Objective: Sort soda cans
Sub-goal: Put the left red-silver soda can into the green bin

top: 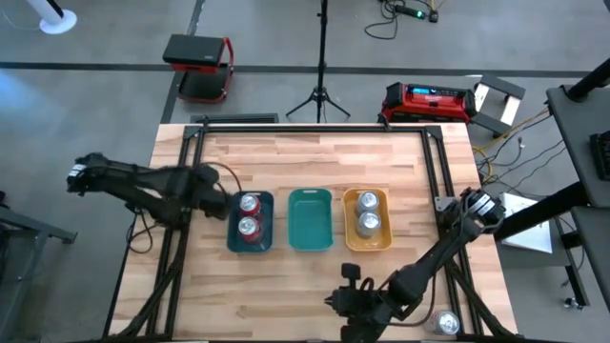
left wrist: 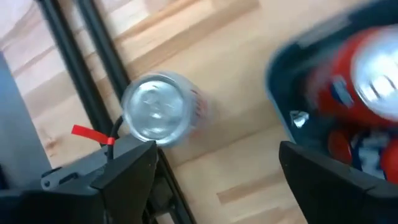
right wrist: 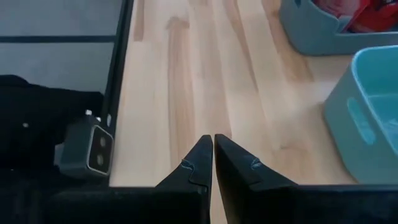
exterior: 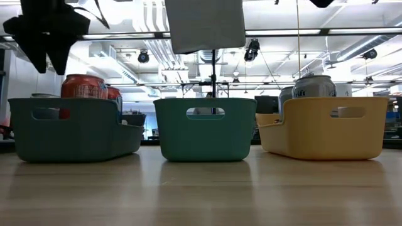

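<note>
Soda cans [top: 249,214]: labels unreadable. Left end effector [left wrist: 217,171] wide; right end effector [right wrist: 213,149] closed, empty.

A robotics lab or workshop: a wooden worktable [top: 315,152] in a black metal frame stands on grey concrete floor, with a tripod stand [top: 321,57], red equipment case [top: 427,100], cables, and ceiling ducts [exterior: 157,25] with strip lights.
</note>
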### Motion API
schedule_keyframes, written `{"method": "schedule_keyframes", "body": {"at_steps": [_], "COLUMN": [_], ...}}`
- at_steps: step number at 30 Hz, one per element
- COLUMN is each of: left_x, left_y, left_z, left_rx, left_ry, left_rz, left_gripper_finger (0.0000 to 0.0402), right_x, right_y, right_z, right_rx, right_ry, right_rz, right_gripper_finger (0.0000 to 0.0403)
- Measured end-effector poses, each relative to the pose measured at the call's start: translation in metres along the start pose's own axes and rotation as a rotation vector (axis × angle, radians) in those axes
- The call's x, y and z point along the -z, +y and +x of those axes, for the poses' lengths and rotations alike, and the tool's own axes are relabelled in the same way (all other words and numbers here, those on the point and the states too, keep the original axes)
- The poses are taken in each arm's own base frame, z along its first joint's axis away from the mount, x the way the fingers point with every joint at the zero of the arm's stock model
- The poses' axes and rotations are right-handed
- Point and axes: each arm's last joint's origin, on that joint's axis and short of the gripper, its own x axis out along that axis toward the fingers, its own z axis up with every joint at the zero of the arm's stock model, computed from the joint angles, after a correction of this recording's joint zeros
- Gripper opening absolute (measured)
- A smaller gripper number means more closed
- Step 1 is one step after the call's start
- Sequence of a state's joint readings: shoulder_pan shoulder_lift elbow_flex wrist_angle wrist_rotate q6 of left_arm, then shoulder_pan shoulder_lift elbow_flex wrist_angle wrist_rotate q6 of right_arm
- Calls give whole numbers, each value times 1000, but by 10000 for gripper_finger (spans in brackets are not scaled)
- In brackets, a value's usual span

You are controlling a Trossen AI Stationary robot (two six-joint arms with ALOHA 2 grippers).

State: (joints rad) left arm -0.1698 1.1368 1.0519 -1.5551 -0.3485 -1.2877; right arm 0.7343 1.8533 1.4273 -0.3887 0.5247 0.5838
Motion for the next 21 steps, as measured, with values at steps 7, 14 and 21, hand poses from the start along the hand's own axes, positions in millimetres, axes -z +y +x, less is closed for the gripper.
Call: {"method": "schedule_keyframes", "body": {"at_steps": [7,14,21], "left_x": [-28,-47,-59], "left_y": [37,50,48], "left_z": [1,2,15], "left_rx": [3,29,44], "left_ry": [4,91,197], "left_rz": [-277,-189,-167], "left_gripper_finger": [329,330,341], "right_x": [4,1,-1], "right_y": [1,-5,-9], "right_z": [6,10,12], "right_rx": [3,22,28], "right_ry": [14,12,13], "right_rz": [-28,-74,-143], "right_gripper_finger": [13,13,43]}}
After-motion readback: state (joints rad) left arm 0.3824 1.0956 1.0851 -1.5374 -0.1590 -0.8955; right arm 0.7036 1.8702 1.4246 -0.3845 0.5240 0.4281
